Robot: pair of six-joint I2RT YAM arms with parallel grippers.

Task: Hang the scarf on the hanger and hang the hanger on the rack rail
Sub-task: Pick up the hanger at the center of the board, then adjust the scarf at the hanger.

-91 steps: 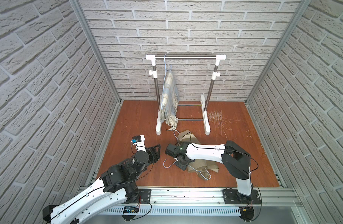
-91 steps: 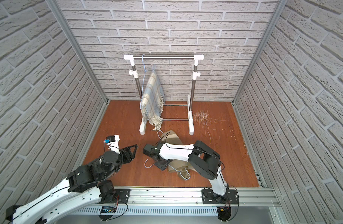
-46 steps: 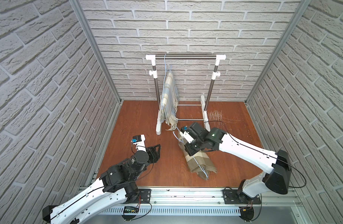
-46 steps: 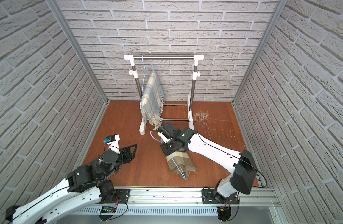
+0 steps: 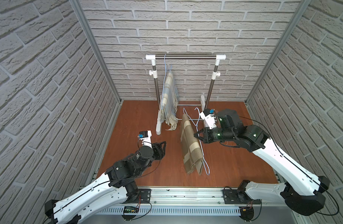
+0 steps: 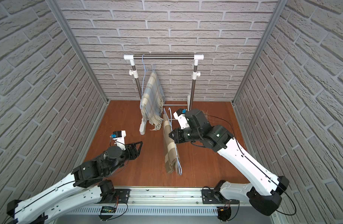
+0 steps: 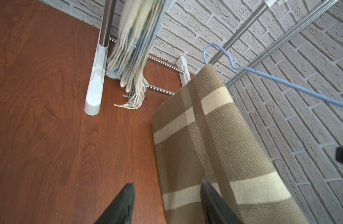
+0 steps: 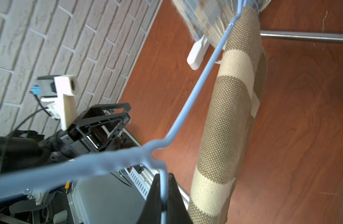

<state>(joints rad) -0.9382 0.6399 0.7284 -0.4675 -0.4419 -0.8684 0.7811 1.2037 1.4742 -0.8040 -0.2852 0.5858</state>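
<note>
Change in the last second: right gripper [image 5: 196, 133] was down at the floor [image 5: 137, 120] in front of the rack [image 5: 186, 57]. Now it's raised and closer to the rack, and the blue hanger [image 8: 196, 93] has come up with it. Its jaws are clamped on the hanger wire by the twisted neck, clearest in the right wrist view.

Brown scarf [image 5: 190, 143] was crumpled flat on the floor. Now it's draped over the hanger and trails down in a long fold, just in front of the rack base and beside the plaid scarf [image 5: 168, 97] already hung there. Can't tell if its lower end clears the floor.

Left gripper [image 5: 163, 144] has moved only slightly: jaws apart, empty, well in front of the rack and off to one side, aimed at the brown scarf.

My read: scarf-on-hanger looks done and survived the lift, no slip visible. The hook is well below the top rail, so what's probably left is more lift and hooking on. Hanger is tilted, so the scarf could slide along the wire.
</note>
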